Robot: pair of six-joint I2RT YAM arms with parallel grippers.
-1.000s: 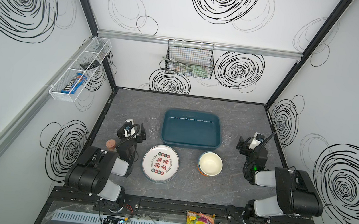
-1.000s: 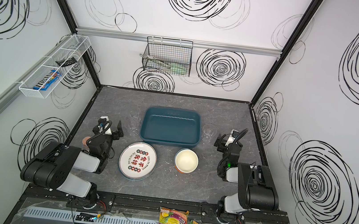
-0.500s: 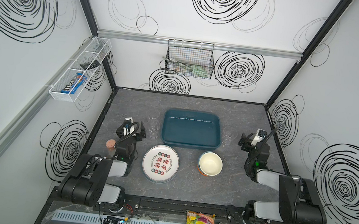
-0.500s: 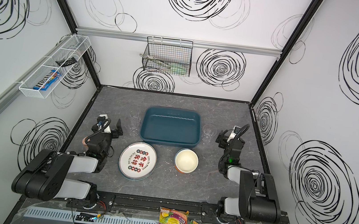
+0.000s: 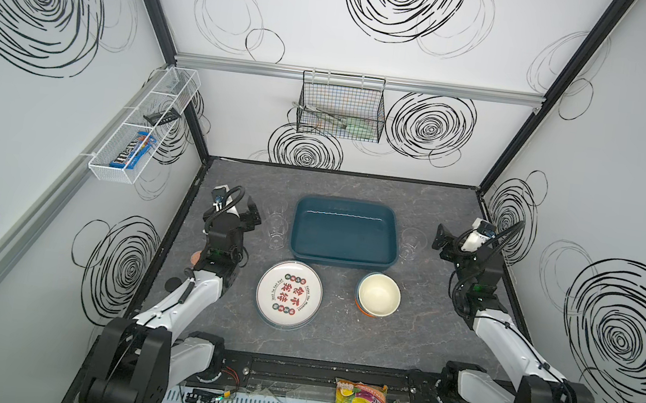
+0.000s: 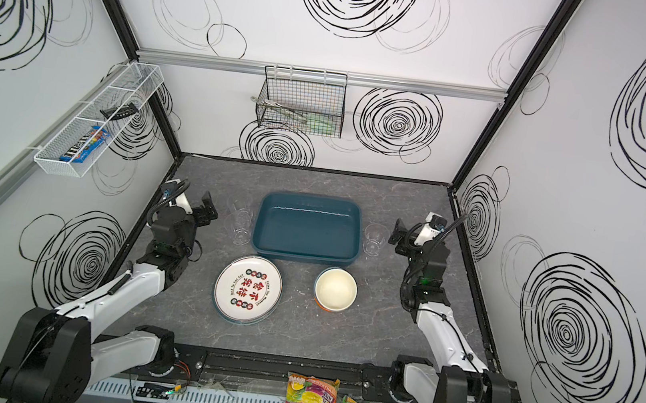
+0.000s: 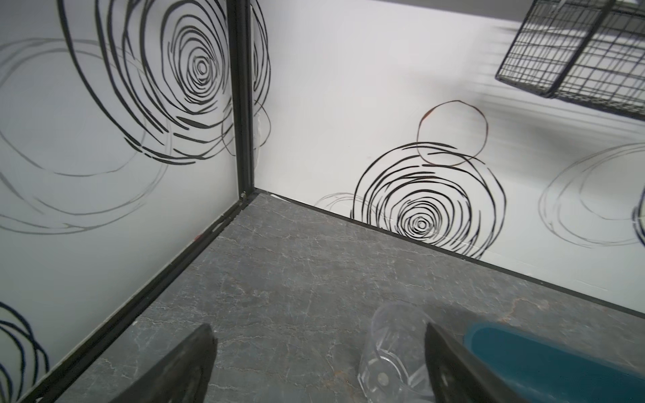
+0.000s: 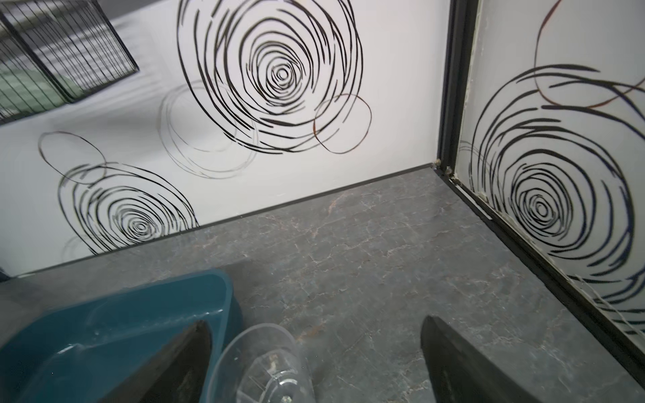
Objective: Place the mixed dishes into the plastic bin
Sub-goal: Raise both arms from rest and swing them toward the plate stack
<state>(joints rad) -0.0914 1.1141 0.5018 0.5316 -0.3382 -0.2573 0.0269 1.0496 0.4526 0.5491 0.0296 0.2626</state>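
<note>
Grey marbled counter, enclosed by white walls with scribbled black spirals. Progress: none that shows. The plastic bin sits mid-counter toward the back wall, with nothing in it in both top views. Every dish lies outside it. The stack of plates, Chinese characters on top, is just in front of the bin's left half. The nested bowls, cream over blue and orange, are just in front of its right half. The two left tumblers stand just beside its left wall, and the right tumbler just beside its right wall. The left jaws are spread wide and empty; the left wrist view has a tumbler ahead near the bin-side finger, contact not evident. The right jaws are also spread wide and empty, with the tumbler ahead between the fingers, apparently untouched. Judgement: all pieces are left to load, tumblers probably first.
</note>
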